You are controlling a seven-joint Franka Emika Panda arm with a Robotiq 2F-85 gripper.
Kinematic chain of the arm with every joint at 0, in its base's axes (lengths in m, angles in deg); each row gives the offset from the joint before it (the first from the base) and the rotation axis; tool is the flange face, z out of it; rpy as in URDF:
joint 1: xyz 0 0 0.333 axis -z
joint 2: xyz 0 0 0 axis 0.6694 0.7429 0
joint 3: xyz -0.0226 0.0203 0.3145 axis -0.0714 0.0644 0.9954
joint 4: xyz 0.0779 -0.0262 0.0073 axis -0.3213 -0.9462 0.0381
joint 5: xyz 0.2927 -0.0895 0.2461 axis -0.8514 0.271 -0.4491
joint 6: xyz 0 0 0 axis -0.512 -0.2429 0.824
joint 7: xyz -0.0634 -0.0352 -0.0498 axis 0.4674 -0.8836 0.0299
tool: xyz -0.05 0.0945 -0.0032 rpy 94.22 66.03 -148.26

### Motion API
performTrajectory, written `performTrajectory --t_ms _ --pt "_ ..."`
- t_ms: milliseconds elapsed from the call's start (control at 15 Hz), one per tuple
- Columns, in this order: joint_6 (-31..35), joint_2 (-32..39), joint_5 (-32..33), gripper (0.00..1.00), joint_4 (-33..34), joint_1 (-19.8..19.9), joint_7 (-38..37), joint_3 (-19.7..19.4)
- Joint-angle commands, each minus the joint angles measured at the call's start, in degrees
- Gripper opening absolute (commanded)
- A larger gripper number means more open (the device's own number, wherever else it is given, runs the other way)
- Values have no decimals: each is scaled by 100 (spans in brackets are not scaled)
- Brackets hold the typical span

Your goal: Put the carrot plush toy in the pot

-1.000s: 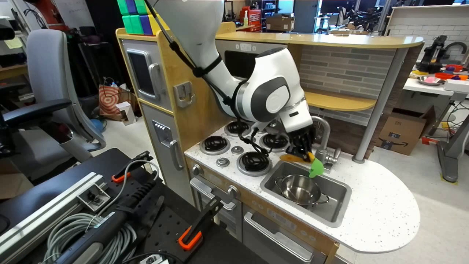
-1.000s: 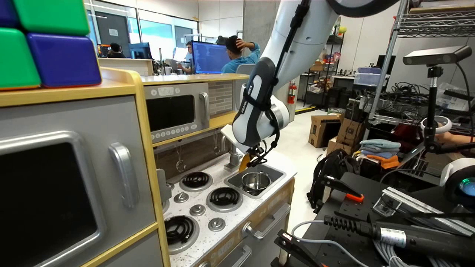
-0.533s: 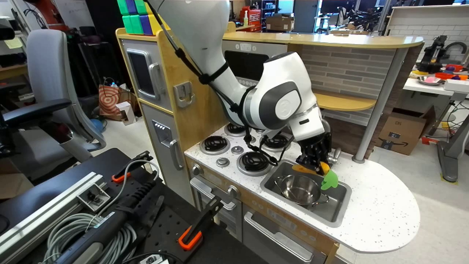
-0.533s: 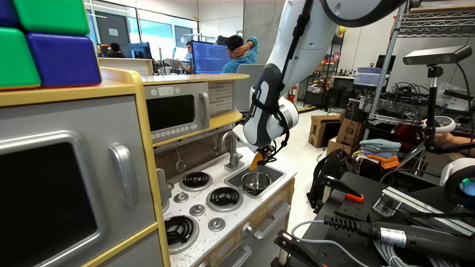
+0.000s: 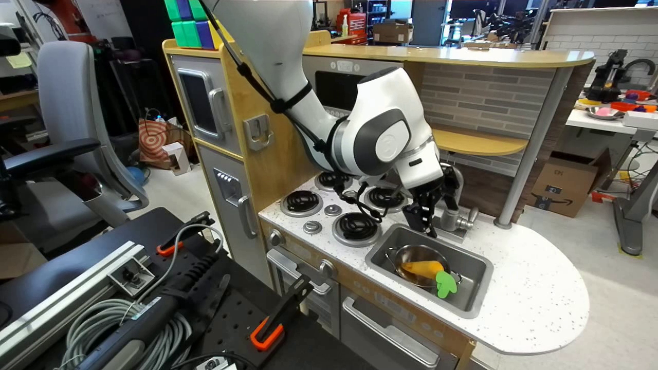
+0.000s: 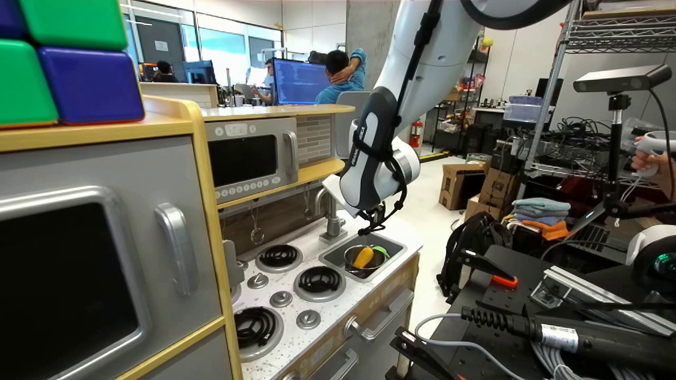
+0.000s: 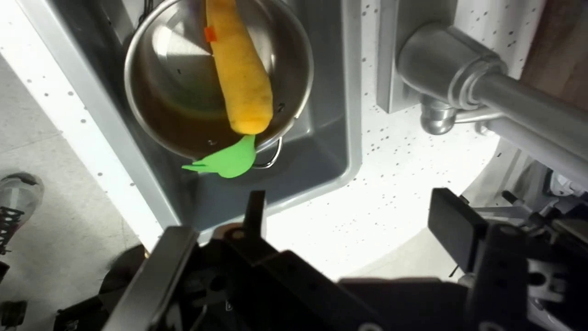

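The carrot plush toy (image 7: 243, 78) lies with its orange body inside the silver pot (image 7: 177, 73), its green leafy end (image 7: 232, 158) hanging over the rim by a handle. In both exterior views the orange body (image 5: 422, 269) also shows within the pot (image 6: 349, 259), which stands in the grey sink basin (image 5: 475, 288). My gripper (image 7: 347, 195) is open, its two fingers wide apart with nothing between them. It is above the sink's rear edge, apart from the toy and the pot.
A metal faucet (image 7: 441, 78) rises close beside the gripper at the back of the sink. Black stove burners (image 5: 357, 226) lie alongside the sink. White speckled counter (image 5: 534, 288) extends on the far side, and a grey post (image 5: 534, 144) holds the upper shelf.
The gripper has let go of the carrot plush toy, which has dropped from the jaws into the pot. The arm went over the sink, then drew back up and away from the pot.
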Motion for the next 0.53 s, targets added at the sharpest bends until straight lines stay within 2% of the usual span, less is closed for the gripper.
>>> performTrajectory --t_ms 0,200,267,333,467 --pt "854 -898 -51 100 -869 104 406 355" --pt "1343 -1440 -133 100 -1343 250 832 649" --pt "1329 -1757 -40 100 -1525 532 1182 1023" --pt "1125 -1074 -317 100 -959 142 907 522" --pt "1104 -1211 -372 100 -1039 184 1034 590"
